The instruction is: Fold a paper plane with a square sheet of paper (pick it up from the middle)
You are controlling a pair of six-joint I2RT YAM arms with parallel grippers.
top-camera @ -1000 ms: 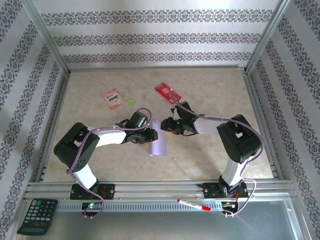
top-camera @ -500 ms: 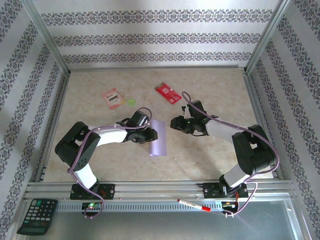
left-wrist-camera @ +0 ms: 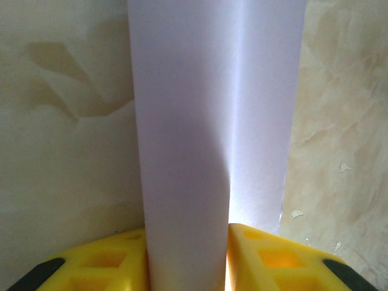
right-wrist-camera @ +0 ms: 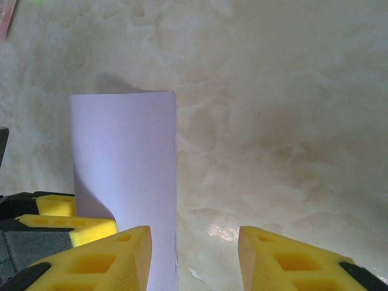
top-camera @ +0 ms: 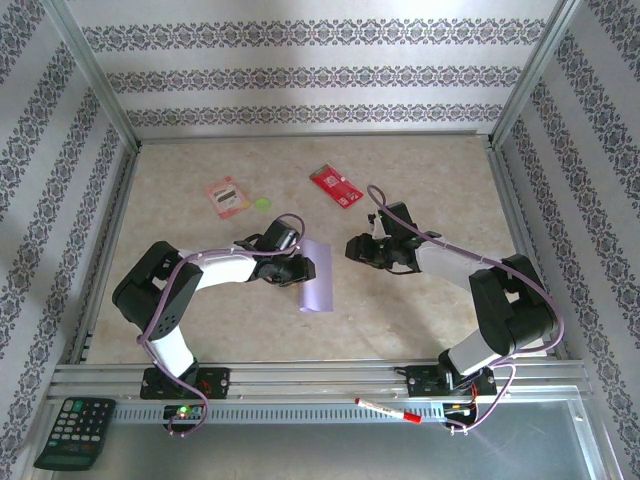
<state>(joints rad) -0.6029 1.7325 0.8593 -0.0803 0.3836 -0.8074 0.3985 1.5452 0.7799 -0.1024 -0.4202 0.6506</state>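
The square sheet of paper [top-camera: 316, 276] is pale lilac and doubled over into a long narrow band, not a dart shape; it lies mid-table. My left gripper [top-camera: 302, 270] is shut on its left side. In the left wrist view the paper [left-wrist-camera: 212, 109] rises between the yellow fingers [left-wrist-camera: 276, 257], bowed with a soft bend. My right gripper [top-camera: 354, 248] stands open just right of the band's far end, apart from it. Seen from the right wrist, the paper [right-wrist-camera: 124, 157] lies mostly left of the open gripper [right-wrist-camera: 194, 254], with its right edge and bare table between the fingertips.
A red card [top-camera: 336, 186] and a pink-red packet [top-camera: 226, 197] with a small green disc [top-camera: 263, 204] lie farther back. Metal frame rails [top-camera: 320, 378] edge the table. A calculator [top-camera: 75, 432] and a red marker [top-camera: 386, 410] sit on the near shelf.
My right gripper has drawn back to the right, away from the paper's far end that it was touching. The left gripper and the paper have stayed put.
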